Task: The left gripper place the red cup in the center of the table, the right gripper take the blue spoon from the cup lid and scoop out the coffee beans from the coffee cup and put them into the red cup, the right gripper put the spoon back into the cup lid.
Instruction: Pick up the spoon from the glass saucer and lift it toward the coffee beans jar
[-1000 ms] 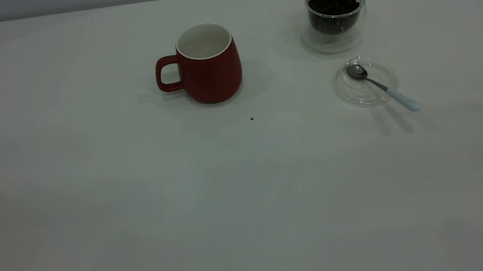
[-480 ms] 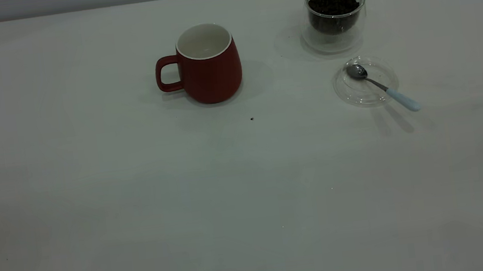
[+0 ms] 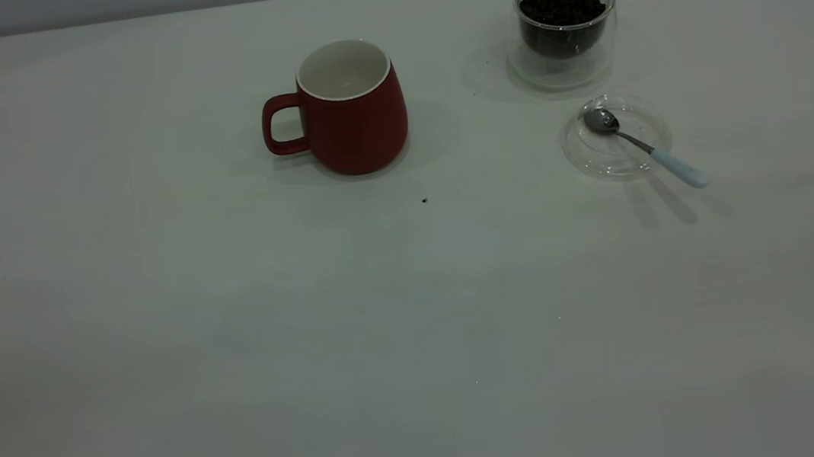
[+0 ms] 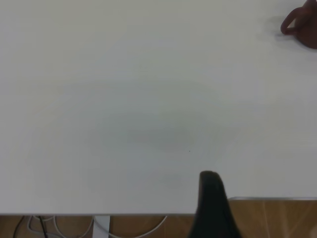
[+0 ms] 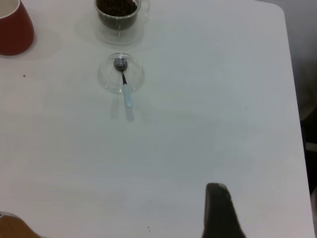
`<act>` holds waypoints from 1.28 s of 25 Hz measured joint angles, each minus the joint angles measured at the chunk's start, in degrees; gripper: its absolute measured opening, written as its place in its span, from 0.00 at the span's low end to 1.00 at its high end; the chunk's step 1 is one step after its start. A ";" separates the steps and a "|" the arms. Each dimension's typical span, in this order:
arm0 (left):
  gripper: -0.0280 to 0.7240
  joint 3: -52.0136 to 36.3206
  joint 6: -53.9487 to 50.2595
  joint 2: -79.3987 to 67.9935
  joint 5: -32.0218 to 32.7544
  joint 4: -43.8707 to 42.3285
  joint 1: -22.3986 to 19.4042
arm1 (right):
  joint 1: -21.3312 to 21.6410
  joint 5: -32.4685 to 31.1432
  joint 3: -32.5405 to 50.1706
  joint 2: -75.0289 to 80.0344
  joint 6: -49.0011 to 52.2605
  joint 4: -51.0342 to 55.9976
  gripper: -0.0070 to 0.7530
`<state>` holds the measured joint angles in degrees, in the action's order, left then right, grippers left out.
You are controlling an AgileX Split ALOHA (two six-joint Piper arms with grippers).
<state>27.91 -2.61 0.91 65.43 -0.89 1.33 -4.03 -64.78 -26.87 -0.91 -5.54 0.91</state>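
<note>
Red cup (image 3: 351, 108) upright mid-desk (image 3: 236, 340), handle toward your left claw (image 4: 214, 198), well apart from it; claw wide open.

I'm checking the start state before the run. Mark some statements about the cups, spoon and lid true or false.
1. The red cup is empty. True.
2. The spoon's bowl lies on the lid. True.
3. The beans are in the red cup. False: they fill the glass cup.
4. The red cup's handle points toward the glass cup. False: it points away.
5. A hand holds the spoon. False: nothing touches it.
</note>
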 joint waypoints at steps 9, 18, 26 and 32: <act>0.82 0.00 0.05 0.00 0.00 0.00 0.00 | 0.00 0.00 0.00 0.00 0.00 0.00 0.66; 0.82 0.00 0.05 0.00 0.00 0.00 0.00 | 0.00 0.00 -0.21 0.00 0.82 0.49 0.66; 0.82 0.00 0.10 0.00 0.00 0.00 0.00 | 0.00 4.65 -7.87 17.30 1.22 12.32 0.66; 0.82 0.00 0.03 0.00 0.00 0.00 0.00 | 0.00 19.72 -9.20 41.02 -1.47 27.50 0.66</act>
<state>27.91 -2.57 0.91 65.43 -0.89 1.33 -4.03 -45.07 -36.07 40.12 -7.00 28.42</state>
